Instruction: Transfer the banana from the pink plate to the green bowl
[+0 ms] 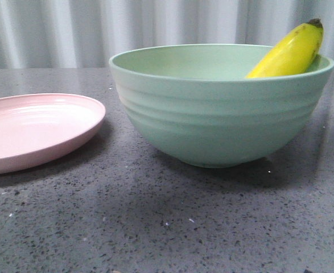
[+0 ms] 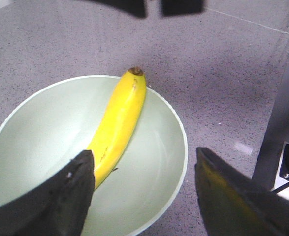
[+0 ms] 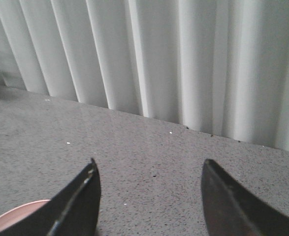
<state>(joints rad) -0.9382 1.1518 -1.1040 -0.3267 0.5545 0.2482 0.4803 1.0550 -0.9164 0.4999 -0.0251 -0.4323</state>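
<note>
The transfer appears to be at its closing step: the banana (image 1: 289, 54) lies inside the green bowl (image 1: 212, 114), its lower end down on the inner wall and its dark-tipped end leaning on and projecting past the rim on the side of the bowl away from the pink plate (image 1: 36, 131). The pink plate sits on the bench (image 1: 167, 227) just beside the bowl, apart from it, and carries nothing. In the left wrist view the left hand (image 2: 142, 189) hangs above the bowl with its two fingers (image 2: 60, 196) spread wide and gripping nothing; the banana (image 2: 117, 123) runs from near one finger across the bowl interior (image 2: 46, 132) toward the far rim, and whether that finger touches the fruit cannot be determined, since the finger covers the banana's lower end. The right hand (image 3: 149, 201) is likewise spread and empty, positioned over bare bench near the edge of the pink plate (image 3: 16, 216), well apart from the bowl, facing a pleated curtain (image 3: 159, 59). As a judgement, the placement itself is complete, and the next move calls only for lifting the left hand clear of the bowl, straight up, so that the fingers do not catch the leaning banana or the rim and tip the fruit out.
</note>
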